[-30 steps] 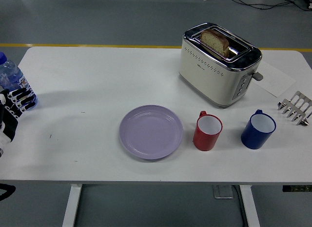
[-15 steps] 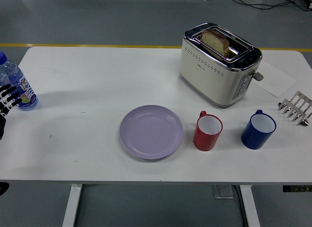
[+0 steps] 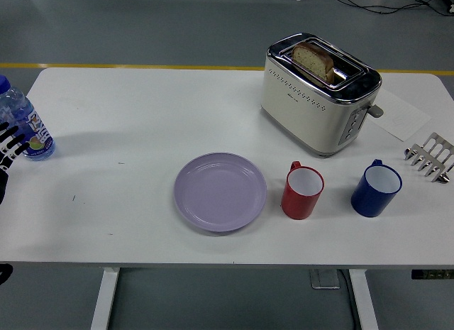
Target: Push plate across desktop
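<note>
A lilac plate (image 3: 220, 191) lies flat on the white table (image 3: 142, 110), near the front edge and a little left of centre. My left hand (image 3: 8, 145) shows only at the far left edge of the head view, well left of the plate. Its fingers (image 3: 10, 140) are spread, hold nothing and reach just short of a water bottle. My right hand is out of view.
A water bottle (image 3: 21, 124) stands at the left edge. A red mug (image 3: 302, 192) stands right beside the plate and a blue mug (image 3: 375, 189) further right. A toaster (image 3: 318, 94) with bread stands behind them, and a metal rack (image 3: 429, 157) at the right edge.
My left hand has drawn back to the left, off the front of the water bottle, most of which now shows. The plate has not moved.
</note>
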